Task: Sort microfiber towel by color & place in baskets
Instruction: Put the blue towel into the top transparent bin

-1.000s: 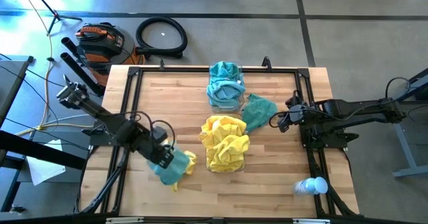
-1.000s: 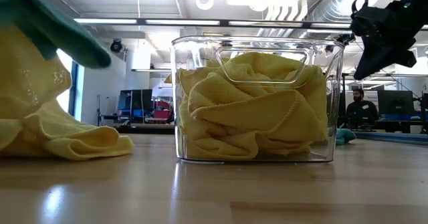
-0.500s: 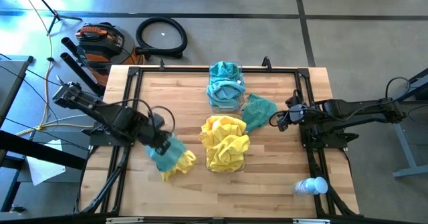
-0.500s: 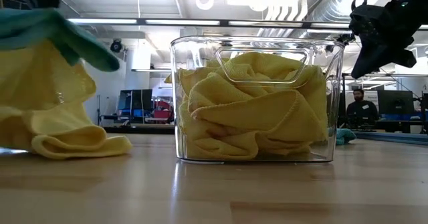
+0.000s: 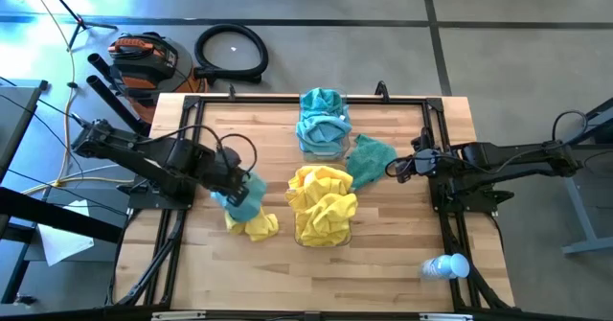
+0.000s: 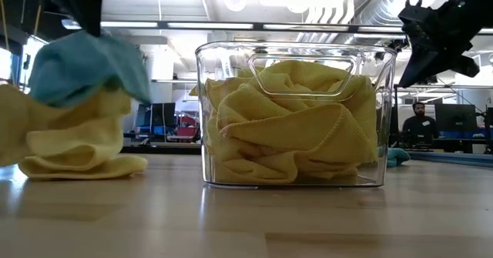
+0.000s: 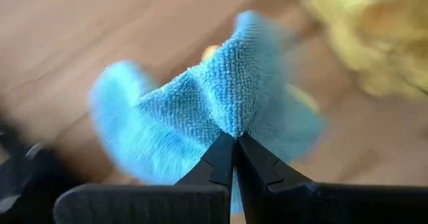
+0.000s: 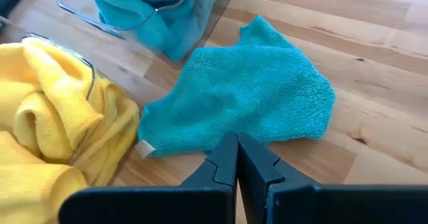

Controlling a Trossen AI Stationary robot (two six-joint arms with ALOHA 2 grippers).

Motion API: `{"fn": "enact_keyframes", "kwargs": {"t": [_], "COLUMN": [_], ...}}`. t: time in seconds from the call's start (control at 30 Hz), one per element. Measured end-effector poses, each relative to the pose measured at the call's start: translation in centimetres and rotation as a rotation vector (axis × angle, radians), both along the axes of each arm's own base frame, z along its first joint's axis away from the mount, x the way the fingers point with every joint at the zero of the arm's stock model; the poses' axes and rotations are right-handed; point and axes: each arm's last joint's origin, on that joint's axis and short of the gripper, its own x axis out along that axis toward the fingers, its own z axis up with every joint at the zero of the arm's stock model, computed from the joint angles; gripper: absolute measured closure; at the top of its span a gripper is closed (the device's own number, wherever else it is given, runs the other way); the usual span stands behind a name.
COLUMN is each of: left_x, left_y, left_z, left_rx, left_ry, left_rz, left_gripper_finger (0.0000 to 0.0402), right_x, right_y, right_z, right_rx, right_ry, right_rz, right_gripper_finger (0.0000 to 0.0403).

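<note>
1. The left gripper (image 5: 235, 189) had its fingers pinched tight on a teal towel (image 7: 221, 97), holding it lifted just above a loose yellow towel (image 5: 254, 225) on the table (image 5: 230, 129), left of the baskets
2. The near basket (image 6: 296, 115) was packed with yellow towels; the far basket (image 5: 322, 122) held teal ones
3. Another teal towel (image 8: 247, 97) lay flat on the table just beside both baskets on their right
4. The right gripper (image 8: 236, 150) hovered over that towel's edge, fingers fully closed and holding nothing
5. A white bottle (image 5: 446, 265) lay near the table's front right corner
</note>
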Motion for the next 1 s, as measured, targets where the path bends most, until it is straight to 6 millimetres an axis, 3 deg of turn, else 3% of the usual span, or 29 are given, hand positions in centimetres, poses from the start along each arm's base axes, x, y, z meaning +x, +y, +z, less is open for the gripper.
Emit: {"fn": "enact_keyframes", "kwargs": {"t": [0.1, 0.23, 0.43, 0.77, 1.0], "left_x": [0.6, 0.8, 1.2, 1.3, 1.3], "left_y": [0.1, 0.6, 1.0, 1.9, 1.9], "left_z": [0.6, 0.8, 0.5, 0.5, 0.4], "left_rx": [0.011, 0.087, 0.111, 0.156, 0.148], "left_ry": [-0.107, -0.136, -0.113, -0.097, -0.087], "left_rz": [-0.094, -0.065, -0.074, -0.074, -0.102], "left_gripper_finger": [0.0401, 0.0401, 0.0394, 0.0338, 0.0333], "right_x": [0.1, 0.2, 0.2, 0.4, 0.5], "right_y": [0.0, 0.0, 0.0, 0.0, 0.0], "right_z": [0.1, 0.1, 0.1, 0.0, -0.1], "right_rx": [0.003, 0.008, 0.018, 0.035, 0.030], "right_ry": [-0.014, -0.027, -0.036, -0.036, -0.027], "right_rz": [-0.002, -0.008, -0.021, -0.044, -0.047], "right_gripper_finger": [0.0402, 0.0402, 0.0402, 0.0402, 0.0402]}}
